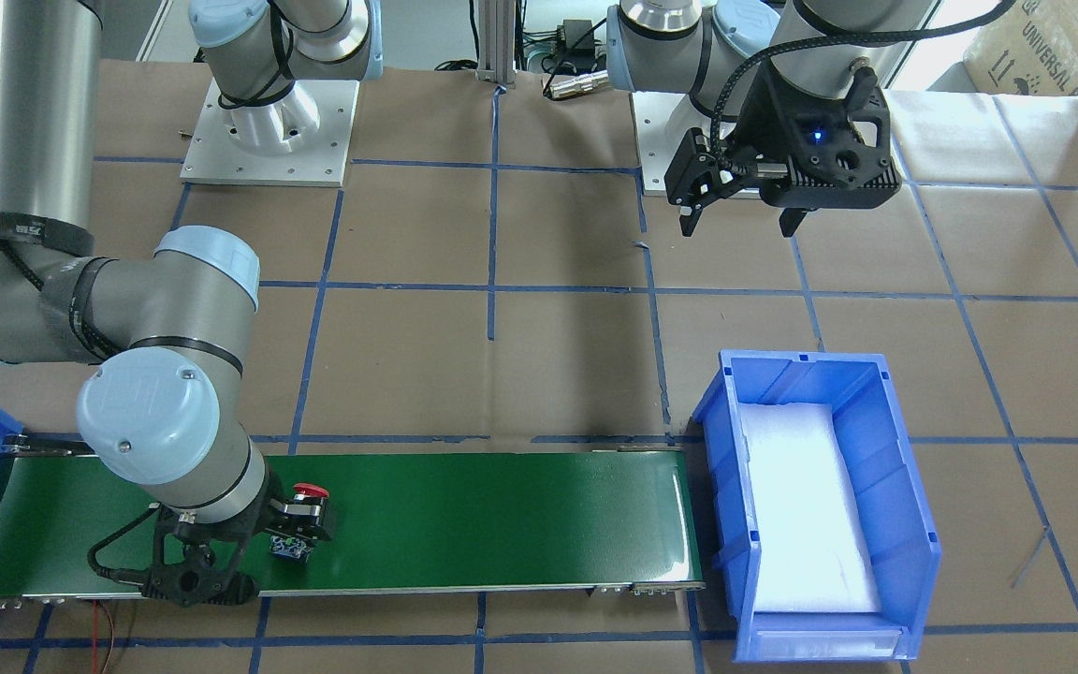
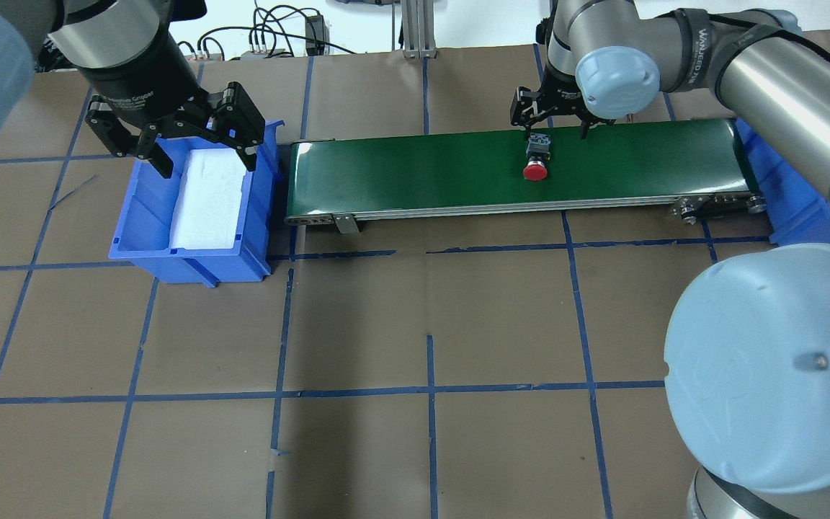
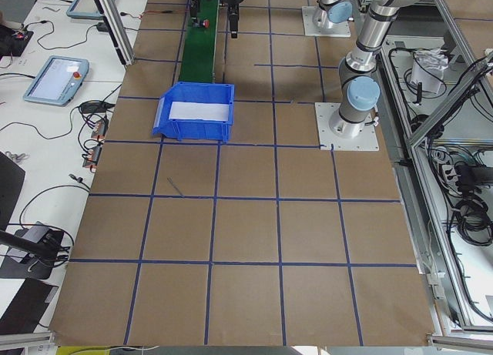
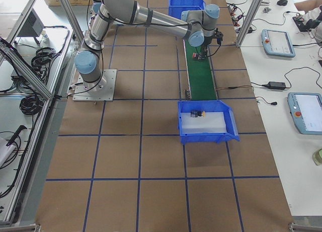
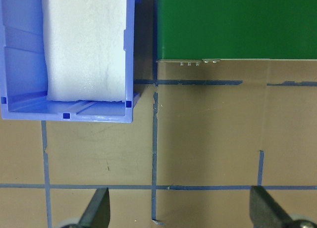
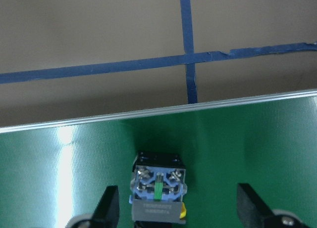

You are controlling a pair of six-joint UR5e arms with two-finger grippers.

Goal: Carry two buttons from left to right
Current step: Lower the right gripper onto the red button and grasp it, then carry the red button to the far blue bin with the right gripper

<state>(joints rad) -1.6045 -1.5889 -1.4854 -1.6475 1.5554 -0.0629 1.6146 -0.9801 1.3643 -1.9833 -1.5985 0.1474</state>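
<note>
The red button (image 2: 534,171) lies on its side on the green conveyor belt (image 2: 415,173), red cap towards the robot, grey-black contact block (image 6: 158,188) towards the far edge. My right gripper (image 6: 181,210) is open, its fingers (image 6: 108,208) standing on either side of the block without touching it; it also shows in the overhead view (image 2: 553,131). The yellow button (image 4: 197,113) lies on white foam in the blue bin (image 4: 229,126) at the belt's right end. My left gripper (image 2: 206,164) is open and empty, hovering by the left blue bin (image 2: 260,216).
The left bin (image 1: 913,524) holds only a white foam pad (image 1: 806,505) and stands against the belt's left end. The right bin's corner (image 2: 793,209) shows under my right arm. Brown paper with a blue tape grid (image 2: 429,389) covers the table.
</note>
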